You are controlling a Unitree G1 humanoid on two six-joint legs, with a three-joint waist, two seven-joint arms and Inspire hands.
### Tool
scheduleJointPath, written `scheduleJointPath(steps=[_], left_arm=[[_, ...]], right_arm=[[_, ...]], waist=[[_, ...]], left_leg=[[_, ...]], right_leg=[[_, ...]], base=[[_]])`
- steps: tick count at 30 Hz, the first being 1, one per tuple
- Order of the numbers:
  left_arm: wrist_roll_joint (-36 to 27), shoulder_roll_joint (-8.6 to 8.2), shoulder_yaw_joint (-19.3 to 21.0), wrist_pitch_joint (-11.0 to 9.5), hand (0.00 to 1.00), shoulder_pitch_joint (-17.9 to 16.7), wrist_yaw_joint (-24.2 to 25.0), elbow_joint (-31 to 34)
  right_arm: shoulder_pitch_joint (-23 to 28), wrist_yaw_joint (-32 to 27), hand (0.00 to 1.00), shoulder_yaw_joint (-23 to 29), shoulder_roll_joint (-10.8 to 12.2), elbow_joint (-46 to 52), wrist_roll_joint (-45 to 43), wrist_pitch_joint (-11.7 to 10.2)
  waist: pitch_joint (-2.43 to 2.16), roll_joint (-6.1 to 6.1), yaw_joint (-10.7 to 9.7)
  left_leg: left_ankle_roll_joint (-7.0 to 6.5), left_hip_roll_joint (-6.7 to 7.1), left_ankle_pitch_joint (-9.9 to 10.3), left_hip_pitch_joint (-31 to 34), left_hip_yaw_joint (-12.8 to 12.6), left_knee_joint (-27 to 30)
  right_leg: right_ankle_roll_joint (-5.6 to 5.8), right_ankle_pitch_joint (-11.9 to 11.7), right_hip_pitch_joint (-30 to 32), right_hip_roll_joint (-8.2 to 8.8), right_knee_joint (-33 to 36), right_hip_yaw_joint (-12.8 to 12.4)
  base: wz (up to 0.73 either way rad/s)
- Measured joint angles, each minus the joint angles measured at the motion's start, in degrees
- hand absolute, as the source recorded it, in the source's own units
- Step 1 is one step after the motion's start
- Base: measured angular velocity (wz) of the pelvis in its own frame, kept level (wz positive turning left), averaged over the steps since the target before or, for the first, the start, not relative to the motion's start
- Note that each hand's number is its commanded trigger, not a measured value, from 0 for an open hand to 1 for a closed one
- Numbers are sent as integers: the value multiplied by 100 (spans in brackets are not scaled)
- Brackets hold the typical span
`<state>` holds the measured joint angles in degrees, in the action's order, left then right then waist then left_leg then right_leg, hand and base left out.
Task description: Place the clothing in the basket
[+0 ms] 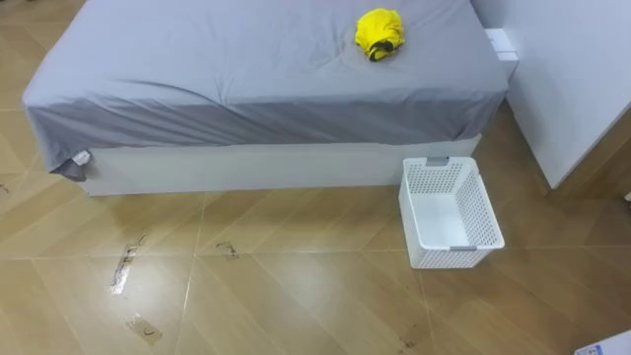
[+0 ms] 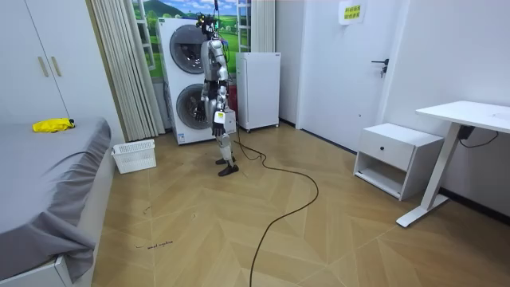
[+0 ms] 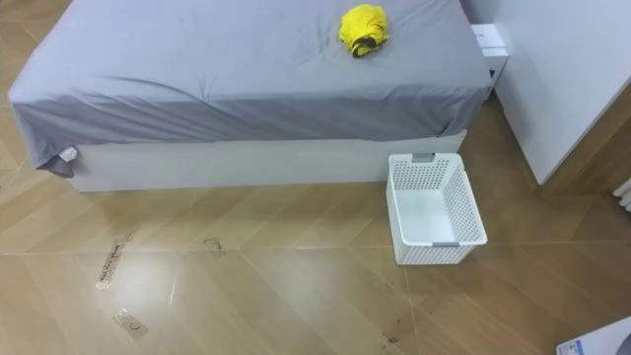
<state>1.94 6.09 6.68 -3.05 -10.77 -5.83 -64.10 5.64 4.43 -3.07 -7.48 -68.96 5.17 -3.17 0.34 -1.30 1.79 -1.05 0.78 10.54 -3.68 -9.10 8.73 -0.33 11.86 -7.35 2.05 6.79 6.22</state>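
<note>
So the yellow clothes [image 1: 380, 34] are bunched up on the bed [image 1: 246, 69], toward its right end and well back from the near edge. The white basket [image 1: 451, 214] sits upright on the wooden floor [image 1: 296, 296], just beside that near edge and close to the bed's right corner. The robot stands well away from both, over by the stacked washing machines [image 2: 187, 80]. Its left hand [image 2: 222, 119] hangs by its side, and it's open.
</note>
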Motion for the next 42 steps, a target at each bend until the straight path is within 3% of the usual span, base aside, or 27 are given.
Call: scheduleJointPath(steps=[22,27,30,32,33,35,36,37,38,39,40,41,42], left_arm=[[-20,-2,-7,0,0,13,31,-9],[-123,-7,60,1,0,-2,71,-14],[-149,-15,189,3,0,-10,117,-2],[-303,4,310,4,0,-46,107,5],[-380,18,318,4,0,-46,101,13],[-676,40,318,3,0,-94,100,40],[-739,44,319,3,0,-110,101,31],[-878,47,311,-4,0,-147,103,40],[-878,40,250,-4,0,-223,99,36],[-866,36,228,-4,0,-269,97,35],[-852,35,201,-5,0,-353,69,34],[-827,38,212,-6,0,-418,-19,4],[-770,43,222,-5,0,-455,-57,-19]], right_arm=[[5,98,0,46,0,-24,160,-1],[12,182,0,54,-1,20,92,15],[16,201,0,52,0,43,83,16],[-8,214,0,69,2,45,91,9],[7,231,0,63,2,47,107,7],[12,283,0,52,-2,54,111,2],[12,282,0,49,-2,54,115,2],[20,257,0,46,0,35,155,8],[8,245,0,49,-33,36,212,13],[5,242,0,47,-48,37,209,14],[8,245,0,39,-78,37,211,18],[18,243,0,11,-86,26,198,46],[18,244,0,-4,-85,25,185,78]], waist=[[3,23,-19],[-11,48,10],[-7,94,23],[-6,90,5],[-9,89,4],[-6,79,13],[25,57,10],[15,66,21],[16,50,29],[3,19,39],[4,-12,102],[14,-31,224],[23,-45,258]], left_leg=[[1,-4,2,3,5,-15],[20,-71,117,35,-10,158],[66,-216,422,223,-11,774],[121,-326,645,581,-25,1600],[121,-353,648,686,-21,1829],[119,-531,615,1144,-11,2822],[79,-582,565,1330,3,3188],[13,-572,623,1616,61,3441],[-3,-438,653,1889,121,3036],[38,-357,611,2032,153,2752],[161,-256,430,2326,179,2065],[154,-243,-60,2537,188,1620],[151,-224,-274,2604,187,1442]], right_leg=[[-3,8,6,-5,-6,-13],[-27,88,54,-16,134,-22],[-66,255,103,-76,365,-10],[-126,469,235,-125,729,-14],[-136,493,236,-124,758,-7],[-212,577,195,-173,807,-47],[-226,600,137,-214,812,-110],[-283,691,48,-192,847,-143],[-259,797,39,-110,910,-149],[-237,836,29,-70,921,-156],[-191,916,-3,30,912,-149],[-139,999,-86,113,888,-194],[-101,1053,-135,171,878,-233]], base=[[0],[-5],[-7],[-2],[5],[6],[5],[0],[-3],[-14],[-32],[-38],[-34]])
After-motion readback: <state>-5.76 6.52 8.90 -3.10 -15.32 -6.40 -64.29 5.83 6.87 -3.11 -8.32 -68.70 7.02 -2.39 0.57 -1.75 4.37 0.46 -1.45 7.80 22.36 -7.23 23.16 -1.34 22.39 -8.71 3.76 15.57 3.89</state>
